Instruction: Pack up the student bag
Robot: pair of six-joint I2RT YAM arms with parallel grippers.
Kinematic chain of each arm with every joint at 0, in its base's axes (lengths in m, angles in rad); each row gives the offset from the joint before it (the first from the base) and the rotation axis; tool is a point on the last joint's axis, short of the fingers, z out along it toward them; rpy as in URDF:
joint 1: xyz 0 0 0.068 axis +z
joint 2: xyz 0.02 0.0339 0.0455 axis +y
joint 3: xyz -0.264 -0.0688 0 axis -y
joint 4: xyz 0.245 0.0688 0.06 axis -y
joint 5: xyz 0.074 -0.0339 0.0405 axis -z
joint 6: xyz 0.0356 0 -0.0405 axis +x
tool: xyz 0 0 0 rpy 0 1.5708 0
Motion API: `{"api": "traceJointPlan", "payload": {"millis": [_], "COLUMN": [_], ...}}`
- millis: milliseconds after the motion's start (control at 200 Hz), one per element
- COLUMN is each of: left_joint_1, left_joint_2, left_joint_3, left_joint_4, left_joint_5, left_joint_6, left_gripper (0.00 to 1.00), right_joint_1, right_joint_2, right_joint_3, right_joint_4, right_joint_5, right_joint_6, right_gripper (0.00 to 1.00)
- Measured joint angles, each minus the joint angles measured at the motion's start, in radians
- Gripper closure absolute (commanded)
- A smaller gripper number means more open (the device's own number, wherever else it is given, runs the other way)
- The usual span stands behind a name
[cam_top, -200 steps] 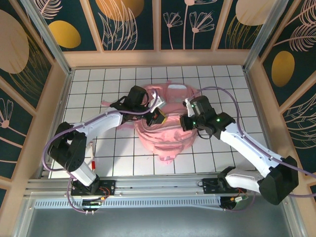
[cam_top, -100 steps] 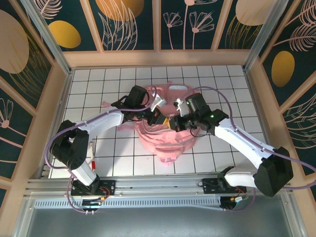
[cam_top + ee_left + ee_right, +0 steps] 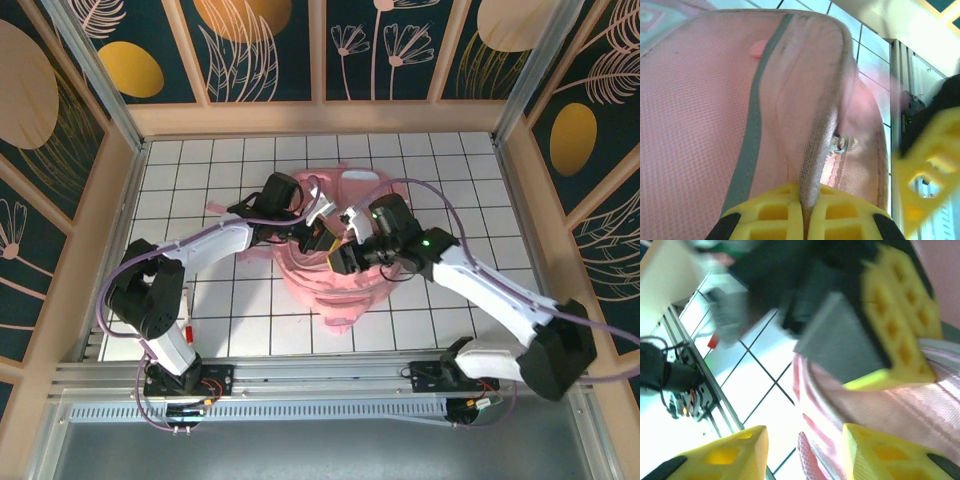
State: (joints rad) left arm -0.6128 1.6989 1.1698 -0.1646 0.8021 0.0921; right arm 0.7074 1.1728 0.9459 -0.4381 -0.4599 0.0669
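Student bag [image 3: 338,285] lies in the middle of the bench [image 3: 180,190], a fold of its rim clamped in the left jaws, likely to hold its mouth up, while the right jaws hang half-parted alongside, gripping nothing.

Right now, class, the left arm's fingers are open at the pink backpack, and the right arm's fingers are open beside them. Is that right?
Not quite. The left fingers are not open: the left wrist view shows them shut on a fold of the pink backpack. The rest holds: the right fingers are open beside them.
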Motion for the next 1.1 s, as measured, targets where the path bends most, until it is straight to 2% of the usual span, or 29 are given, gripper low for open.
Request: {"api": "traceJointPlan", "payload": {"millis": [125,205,365,495,676,866,1101], "left_joint_1": [0.004,0.010,0.013,0.016,0.017,0.018,0.037], "left_joint_2": [0.000,0.000,0.002,0.016,0.051,0.069,0.105], "left_joint_3": [0.009,0.009,0.034,0.076,0.115,0.148,0.214], "left_joint_4": [-0.013,-0.038,-0.102,-0.158,-0.219,-0.270,-0.336], "left_joint_5": [0.002,0.002,0.002,0.003,0.029,0.035,0.079], "left_joint_6": [0.091,0.147,0.266,0.339,0.423,0.503,0.601], "left_gripper": [1.00,1.00,1.00,1.00,1.00,1.00,1.00], "right_joint_1": [-0.011,-0.060,-0.221,-0.250,-0.250,-0.251,-0.248], "right_joint_2": [-0.175,-0.217,-0.195,-0.126,-0.013,0.020,0.048], "right_joint_3": [-0.008,-0.012,-0.012,-0.006,0.002,0.015,-0.013], "right_joint_4": [-0.073,-0.100,-0.118,-0.116,-0.068,-0.020,0.076], "right_joint_5": [0.095,0.119,0.111,0.114,0.119,0.119,0.117], "right_joint_6": [-0.327,-0.512,-0.835,-1.031,-1.170,-1.250,-1.300], "right_gripper": [0.52,0.51,0.50,0.50,0.53,0.55,0.71]}}
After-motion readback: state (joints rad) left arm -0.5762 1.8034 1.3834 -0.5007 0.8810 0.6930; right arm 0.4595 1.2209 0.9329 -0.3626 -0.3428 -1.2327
